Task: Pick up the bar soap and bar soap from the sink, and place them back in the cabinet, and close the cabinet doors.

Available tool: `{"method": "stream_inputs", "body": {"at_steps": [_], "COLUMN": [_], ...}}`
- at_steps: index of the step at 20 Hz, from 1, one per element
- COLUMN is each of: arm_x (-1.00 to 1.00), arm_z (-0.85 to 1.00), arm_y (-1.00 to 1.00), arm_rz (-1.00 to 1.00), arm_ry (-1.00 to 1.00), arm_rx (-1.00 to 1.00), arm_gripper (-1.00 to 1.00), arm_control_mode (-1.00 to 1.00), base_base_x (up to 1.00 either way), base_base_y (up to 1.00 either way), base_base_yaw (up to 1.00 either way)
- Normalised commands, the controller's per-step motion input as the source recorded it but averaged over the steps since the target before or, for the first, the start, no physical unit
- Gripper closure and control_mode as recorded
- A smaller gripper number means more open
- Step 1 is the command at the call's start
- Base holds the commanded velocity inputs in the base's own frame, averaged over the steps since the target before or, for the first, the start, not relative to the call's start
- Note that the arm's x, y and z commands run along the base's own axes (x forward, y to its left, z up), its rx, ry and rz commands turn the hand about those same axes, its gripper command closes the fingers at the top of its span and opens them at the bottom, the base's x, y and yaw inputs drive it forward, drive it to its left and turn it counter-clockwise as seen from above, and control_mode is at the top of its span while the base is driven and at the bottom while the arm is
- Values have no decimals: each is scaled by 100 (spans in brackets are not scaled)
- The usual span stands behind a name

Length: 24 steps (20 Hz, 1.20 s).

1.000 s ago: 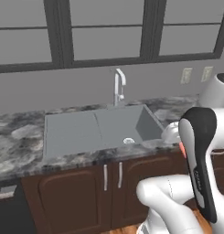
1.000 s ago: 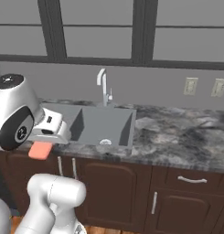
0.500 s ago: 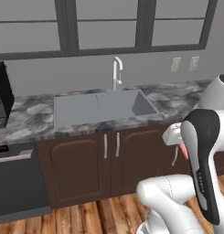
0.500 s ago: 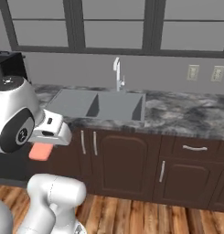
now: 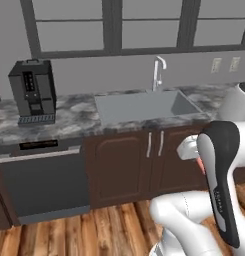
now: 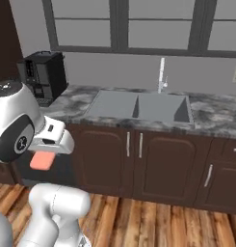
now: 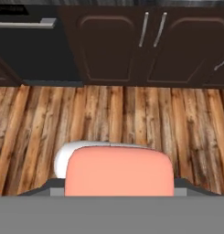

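A flat salmon-orange bar soap [image 6: 42, 160] hangs under my gripper [image 6: 44, 154], which is shut on it, held low and close to my base, well back from the counter. In the hand view the bar soap [image 7: 119, 171] sits between the fingers above the wooden floor. A sliver of the bar soap [image 5: 200, 164] peeks out beside the forearm. The grey sink [image 5: 144, 106] [image 6: 138, 107] with its silver tap [image 5: 157, 72] lies ahead in the speckled counter. The other bar soap is out of view. A tall dark brown panel [image 6: 4, 43] rises at the far left; I cannot tell whether it is the cabinet.
A black coffee machine [image 5: 33, 92] [image 6: 42, 75] stands on the counter left of the sink. Below it is a dark dishwasher front [image 5: 44, 180]. Arched-panel doors [image 5: 154, 150] [image 6: 134, 147] sit under the sink. Wooden floor [image 7: 109, 114] stretches between my base and the counter.
The whole picture has shifted: my base has backed away from the counter and moved left, bringing the coffee machine and floor into view. The soap stays in the shut gripper.
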Motion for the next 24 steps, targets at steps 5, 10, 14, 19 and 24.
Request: {"method": "stream_inputs", "body": {"at_steps": [5,10,14,19,24], "arm_x": [0,0,0,0,0], "arm_z": [0,0,0,0,0], "arm_y": [0,0,0,0,0], "arm_rz": [0,0,0,0,0], "arm_ry": [0,0,0,0,0], "arm_rx": [0,0,0,0,0], "arm_gripper": [100,100,100,100,100], "arm_control_mode": [100,100,100,100,100], "base_base_x": [0,6,11,16,28], "base_base_y": [24,1,0,0,0], "base_base_yaw": [55,75,79,77,76]}}
